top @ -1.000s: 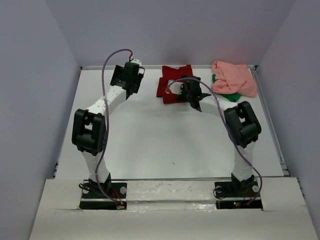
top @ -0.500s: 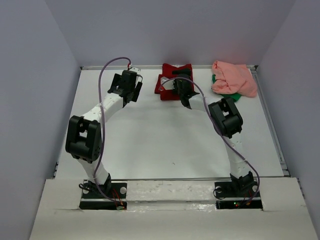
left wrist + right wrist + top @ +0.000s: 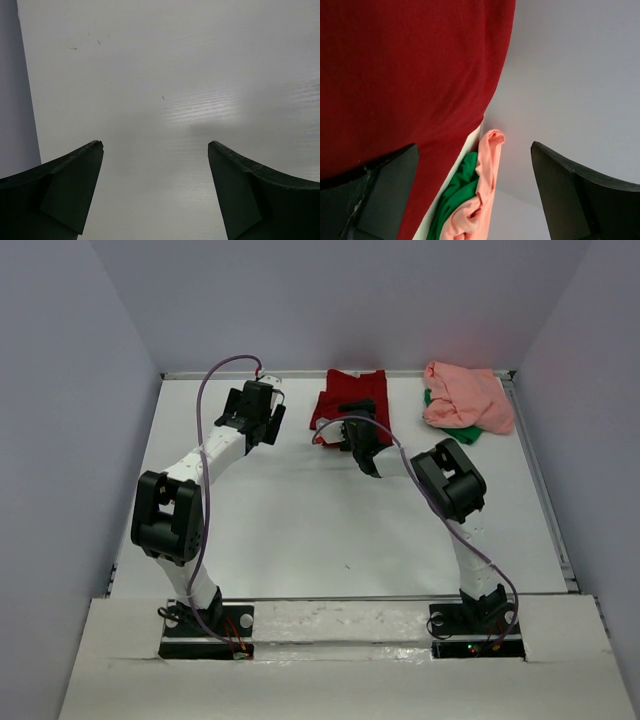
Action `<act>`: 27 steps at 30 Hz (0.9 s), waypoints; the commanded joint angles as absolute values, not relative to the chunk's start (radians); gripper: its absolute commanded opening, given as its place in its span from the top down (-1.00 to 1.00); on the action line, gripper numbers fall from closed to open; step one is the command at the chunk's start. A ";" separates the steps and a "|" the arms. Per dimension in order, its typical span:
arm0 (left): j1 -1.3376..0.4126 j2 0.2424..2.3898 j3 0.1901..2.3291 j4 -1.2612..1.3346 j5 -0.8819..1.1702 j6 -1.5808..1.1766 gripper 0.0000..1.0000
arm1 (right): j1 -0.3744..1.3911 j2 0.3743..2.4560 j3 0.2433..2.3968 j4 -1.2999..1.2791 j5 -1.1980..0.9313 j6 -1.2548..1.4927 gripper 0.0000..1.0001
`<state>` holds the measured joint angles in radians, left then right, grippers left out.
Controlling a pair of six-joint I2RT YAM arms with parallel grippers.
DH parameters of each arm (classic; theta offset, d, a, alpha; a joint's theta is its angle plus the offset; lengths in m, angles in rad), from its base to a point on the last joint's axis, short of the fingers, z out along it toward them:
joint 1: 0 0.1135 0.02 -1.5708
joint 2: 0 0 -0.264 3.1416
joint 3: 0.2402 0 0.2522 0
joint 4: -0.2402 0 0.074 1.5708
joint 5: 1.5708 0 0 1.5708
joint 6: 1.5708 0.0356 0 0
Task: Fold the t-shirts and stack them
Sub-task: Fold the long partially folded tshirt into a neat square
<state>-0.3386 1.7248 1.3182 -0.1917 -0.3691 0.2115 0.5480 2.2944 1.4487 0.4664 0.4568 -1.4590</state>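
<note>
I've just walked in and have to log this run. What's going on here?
Two robot arms are working on t-shirts. The right hand is open at the near edge of the dark red shirt at the back of the table, not closed on it. The left hand is open over bare table, holding nothing. A salmon pink shirt lies crumpled on green fabric at the back right.

No legible text, labels, brand marks, numbers or signs in any view
</note>
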 commanded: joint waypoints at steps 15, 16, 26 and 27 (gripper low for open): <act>-0.356 1.663 1.322 -0.184 -0.359 0.209 -0.98 | 0.676 2.108 1.272 0.304 0.471 -1.252 -0.99; -0.357 1.660 1.322 -0.184 -0.357 0.210 -0.98 | 0.690 2.086 1.235 0.304 0.474 -1.246 -0.99; -0.371 1.640 1.319 -0.184 -0.360 0.218 -0.98 | 0.749 2.051 1.203 0.322 0.534 -1.215 -0.99; -0.373 1.637 1.321 -0.186 -0.362 0.218 -0.98 | 0.749 2.045 1.238 0.321 0.543 -1.216 -0.99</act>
<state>-0.3653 1.6997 1.3167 -0.1921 -0.3550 0.2119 0.7628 2.0769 1.1786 0.3332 0.5171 -1.2499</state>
